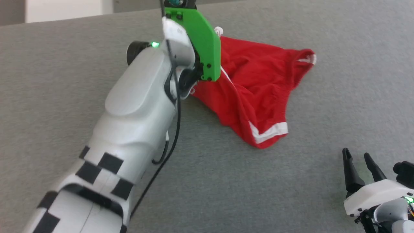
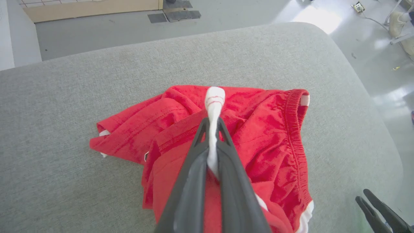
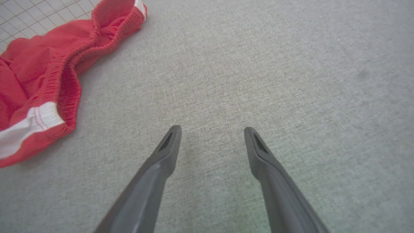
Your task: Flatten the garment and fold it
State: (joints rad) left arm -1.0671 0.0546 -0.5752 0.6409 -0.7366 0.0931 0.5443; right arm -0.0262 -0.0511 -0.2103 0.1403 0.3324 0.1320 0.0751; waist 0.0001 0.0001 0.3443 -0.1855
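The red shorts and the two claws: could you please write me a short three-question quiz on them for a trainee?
1. True or false: the left claw is shut on a white part of the red shorts.
2. Pick one. The right claw is: A) shut on the elastic waistband; B) open above the grey surface, apart from the shorts; C) pinching a hem.
3. Fill the gap: the shorts are not yet flat; they lie ____ on the surface.

Key: 1 true; 2 B; 3 bunched up.
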